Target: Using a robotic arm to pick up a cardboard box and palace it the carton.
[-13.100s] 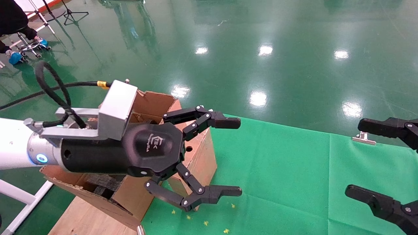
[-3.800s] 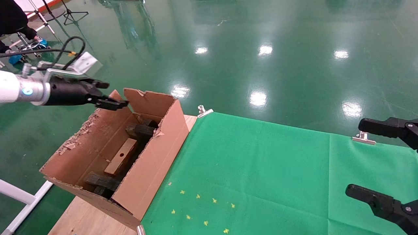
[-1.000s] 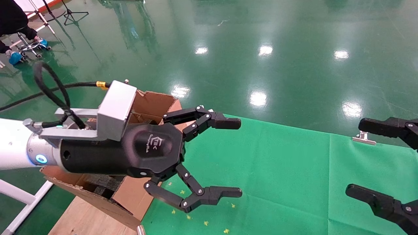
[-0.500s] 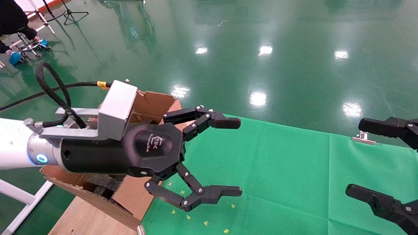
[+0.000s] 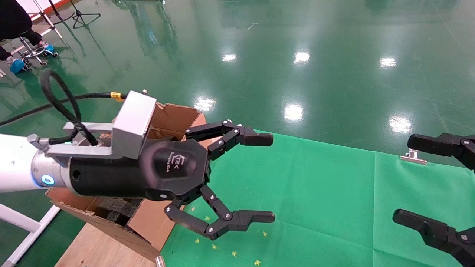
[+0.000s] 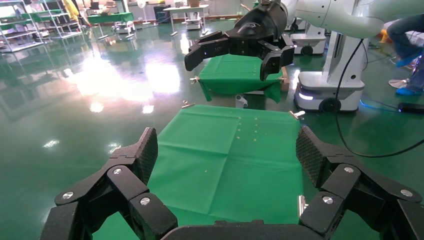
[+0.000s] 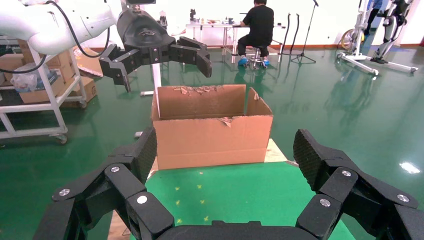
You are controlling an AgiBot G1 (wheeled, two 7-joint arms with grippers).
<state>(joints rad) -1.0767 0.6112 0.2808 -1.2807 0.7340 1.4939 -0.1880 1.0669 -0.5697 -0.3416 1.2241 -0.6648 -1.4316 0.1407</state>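
Observation:
The carton stands at the table's left end, mostly behind my left arm; the right wrist view shows its side with ragged flaps. The small cardboard box is out of view. My left gripper is open and empty, held above the green cloth just right of the carton; it also shows in the left wrist view and far off in the right wrist view. My right gripper is open and empty at the right edge, over the cloth.
Black foam pieces lie in the carton's near end. Metal clips hold the cloth; yellow marks dot its front. Bare wood shows beside the carton. A person sits beyond on the green floor.
The box that stood between my left jaws on the cloth 13 s ago lay in the carton 3.8 s ago. My left gripper came back over the cloth, open. Still for the last second.

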